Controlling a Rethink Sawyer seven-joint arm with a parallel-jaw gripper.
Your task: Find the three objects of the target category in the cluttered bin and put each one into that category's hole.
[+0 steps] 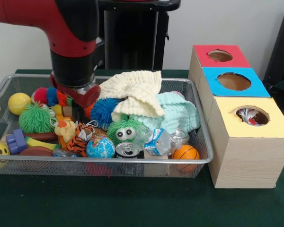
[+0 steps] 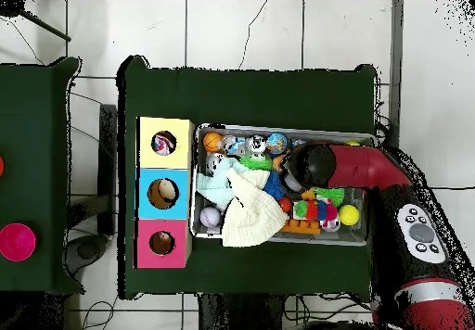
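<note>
Hand (image 1: 78, 101) down inside wire bin (image 1: 0, 92), left part, among toys; gripper told to close, whether it holds anything cannot tell. Target category unclear. Yellow box hole (image 1: 252, 115) already holds something; boxes beside bin's other end.

No readable text, labels or numbers on any object.

Sawyer arm (image 1: 68, 33) — glossy red shell, black cylindrical wrist section (grey button pad visible on the overhead link).
</note>
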